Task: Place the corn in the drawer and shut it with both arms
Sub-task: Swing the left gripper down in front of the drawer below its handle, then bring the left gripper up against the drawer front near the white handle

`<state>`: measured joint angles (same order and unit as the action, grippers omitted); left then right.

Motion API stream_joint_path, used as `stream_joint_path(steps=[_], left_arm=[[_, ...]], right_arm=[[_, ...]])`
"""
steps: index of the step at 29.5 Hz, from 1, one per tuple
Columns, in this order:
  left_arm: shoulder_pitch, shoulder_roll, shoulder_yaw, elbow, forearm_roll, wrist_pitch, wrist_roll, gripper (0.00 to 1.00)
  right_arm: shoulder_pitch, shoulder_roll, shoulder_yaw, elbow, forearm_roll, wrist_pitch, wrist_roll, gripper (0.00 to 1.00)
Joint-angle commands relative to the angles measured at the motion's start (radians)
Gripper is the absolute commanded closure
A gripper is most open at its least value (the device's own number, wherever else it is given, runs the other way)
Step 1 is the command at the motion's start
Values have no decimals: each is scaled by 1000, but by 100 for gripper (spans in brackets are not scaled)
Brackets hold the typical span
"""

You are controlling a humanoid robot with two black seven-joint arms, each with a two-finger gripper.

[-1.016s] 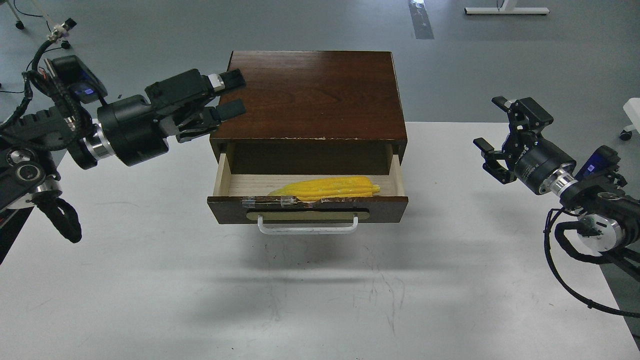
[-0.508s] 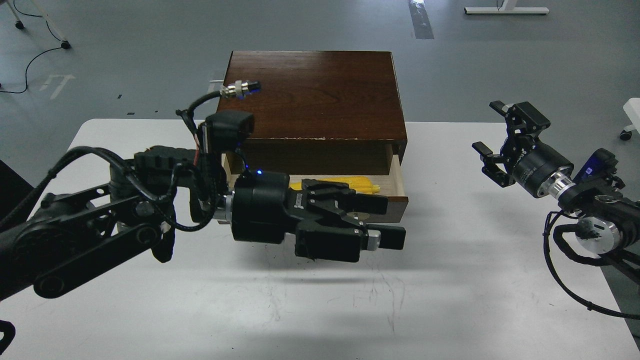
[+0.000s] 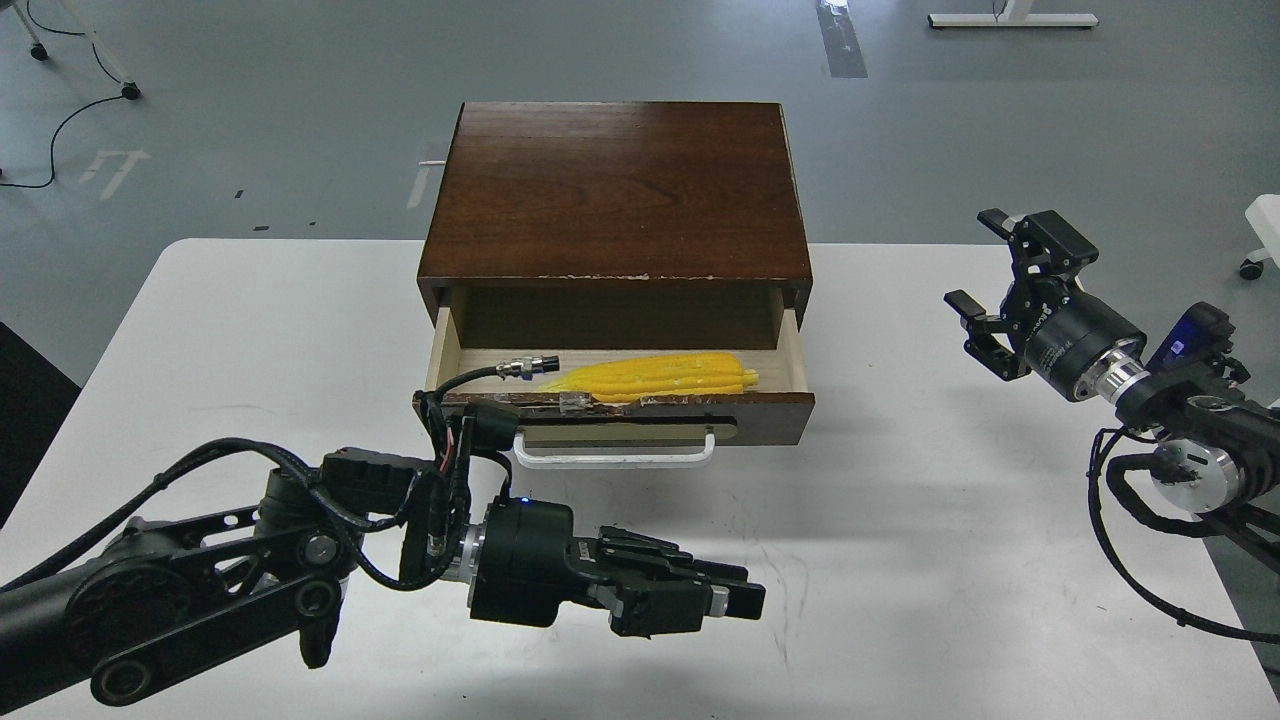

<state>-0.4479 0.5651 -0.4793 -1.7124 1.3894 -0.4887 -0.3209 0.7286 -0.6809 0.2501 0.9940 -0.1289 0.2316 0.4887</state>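
Corn [image 3: 655, 375] lay inside the drawer [image 3: 615, 415], which was pulled out w/ its handle [image 3: 613, 455] facing the near edge of the table [image 3: 900, 560]. Left gripper [image 3: 745, 598] hovered low in front of the drawer, fingers pressed together, holding nothing. Right gripper [image 3: 985, 290] sat well to the drawer's right, fingers spread, empty. Step in hand, judging by this: closing. Best done w/ a flat push on the drawer front, near centre, straight toward the cabinet [image 3: 615, 190], other arm bracing the cabinet so it doesn't slide.
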Motion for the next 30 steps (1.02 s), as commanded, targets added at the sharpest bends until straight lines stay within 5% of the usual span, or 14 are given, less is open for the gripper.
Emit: stream_joint_path(steps=[1, 15, 30], left_arm=[[34, 9, -13, 36, -18, 19, 57, 100], [35, 9, -25, 93, -148, 111, 134, 100], [34, 1, -38, 117, -200, 144, 137, 100]], right_arm=[[-4, 1, 0, 0, 0, 0, 0, 0], [-14, 3, 0, 0, -2, 0, 0, 0], [-24, 3, 0, 0, -2, 0, 0, 0]])
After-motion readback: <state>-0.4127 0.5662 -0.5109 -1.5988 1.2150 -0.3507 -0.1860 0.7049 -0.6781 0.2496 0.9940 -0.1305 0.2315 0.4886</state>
